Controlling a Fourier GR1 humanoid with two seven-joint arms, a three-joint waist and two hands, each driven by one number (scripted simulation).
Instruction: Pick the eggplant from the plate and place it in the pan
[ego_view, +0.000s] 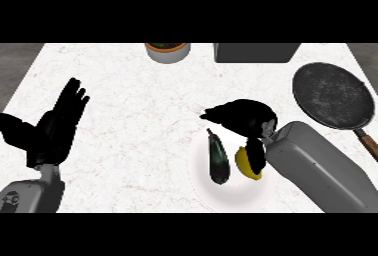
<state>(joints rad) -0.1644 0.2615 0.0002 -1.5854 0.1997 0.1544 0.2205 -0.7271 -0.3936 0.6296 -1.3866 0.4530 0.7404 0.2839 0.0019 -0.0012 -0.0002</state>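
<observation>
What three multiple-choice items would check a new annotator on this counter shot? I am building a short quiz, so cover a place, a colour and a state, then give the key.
1. Where is the eggplant?
A. In the pan
B. On the white plate
C. In the left hand

2. What colour is the item beside the eggplant on the plate?
A. Yellow
B. Red
C. Blue

3. How is the left hand?
A. Curled round the eggplant
B. Open, fingers up, at the view's left
C. Pressing on the pan

Key: 1 B, the eggplant lies on the plate while the pan holds nothing. 2 A, the yellow item lies just right of it. 3 B, its fingers are straight and touch nothing.
</observation>
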